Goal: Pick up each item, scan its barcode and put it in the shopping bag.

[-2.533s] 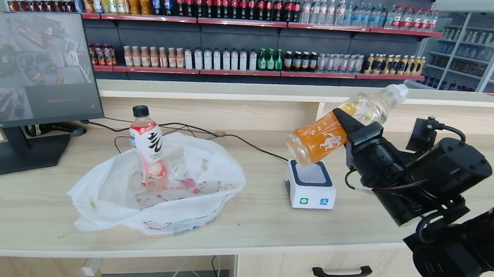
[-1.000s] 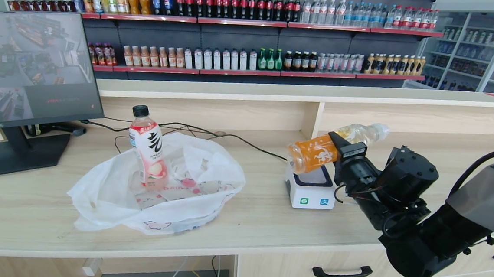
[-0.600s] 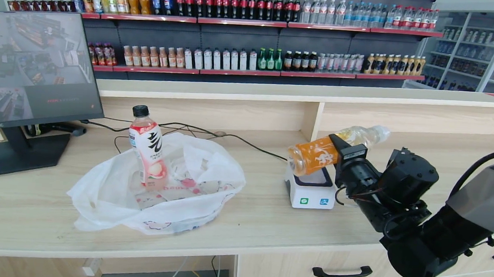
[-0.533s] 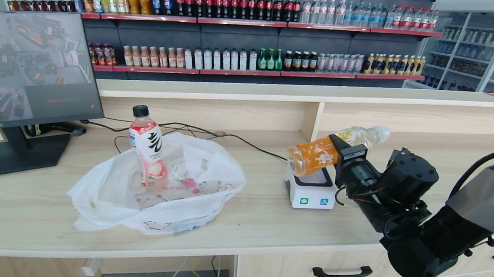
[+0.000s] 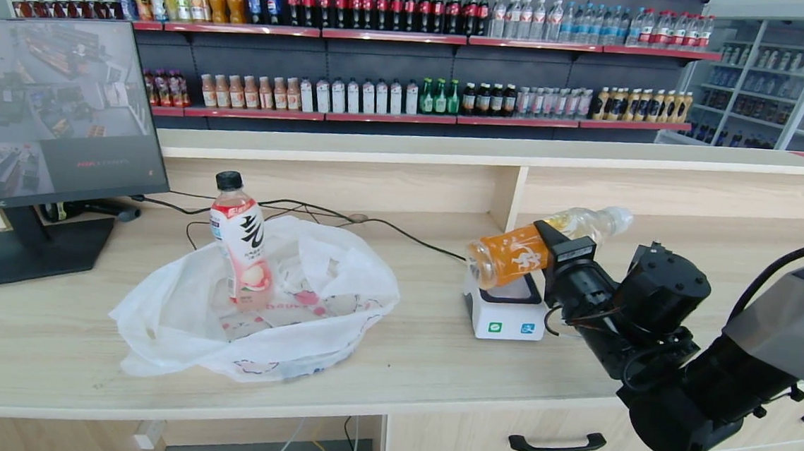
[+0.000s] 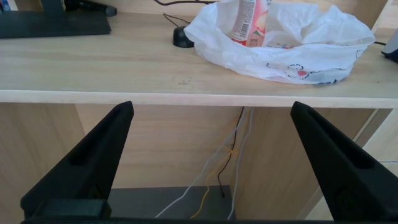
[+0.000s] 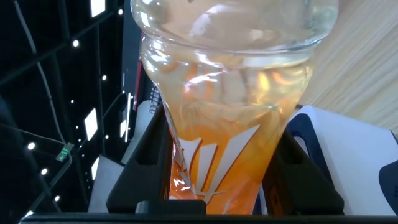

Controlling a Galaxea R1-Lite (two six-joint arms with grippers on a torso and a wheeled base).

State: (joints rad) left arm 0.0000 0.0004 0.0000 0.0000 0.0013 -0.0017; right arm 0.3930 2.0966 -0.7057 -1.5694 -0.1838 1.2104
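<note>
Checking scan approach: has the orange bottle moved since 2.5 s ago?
Yes. The orange bottle came down, now lying flatter just above the scanner, in the right gripper.

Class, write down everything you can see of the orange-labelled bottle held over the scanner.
The orange-labelled bottle is clear plastic, holding pale yellowish drink, with an orange wrap bearing white figures round its lower half. It lies tilted near horizontal, base toward the shopping bag, pale cap end raised away from it. The right end effector is shut on its middle, holding it just above the white scanner; whether they touch cannot be told.
</note>
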